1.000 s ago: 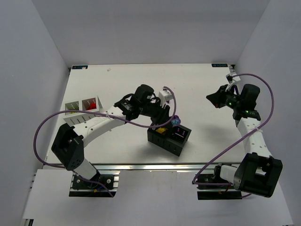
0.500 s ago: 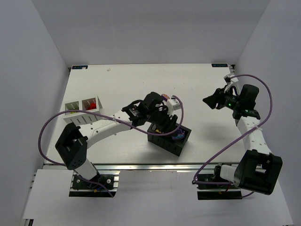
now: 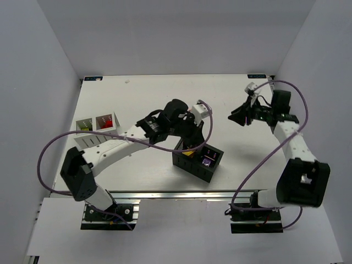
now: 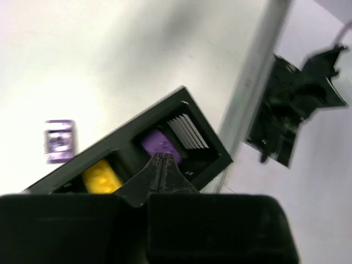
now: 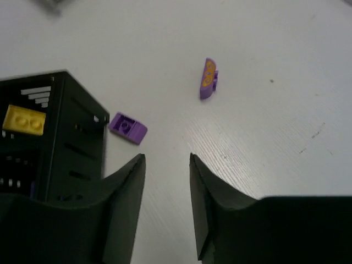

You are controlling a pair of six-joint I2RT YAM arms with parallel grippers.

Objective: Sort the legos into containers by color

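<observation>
My left gripper [image 4: 162, 157] is shut with nothing in it and hangs just above the black container [image 4: 203, 144]. That container holds a yellow lego [image 4: 100, 177] in one cell and a purple lego [image 4: 158, 144] in the other. My right gripper [image 5: 166, 158] is open over bare table. Ahead of it, a purple lego [image 5: 127, 127] lies beside the black container [image 5: 55, 143], and a purple-and-orange lego [image 5: 208, 78] lies farther off. In the top view the left gripper [image 3: 191, 144] is over the black container [image 3: 199, 168] and the right gripper [image 3: 235, 115] is to its upper right.
The white container [image 3: 93, 140] stands at the table's left side, with green and red contents in its two cells. Purple cables loop off both arms. The table's near metal rail runs just in front of the black container.
The left gripper carried a purple lego over the black container, let it drop into a cell, then shut empty. The right arm swung left.
</observation>
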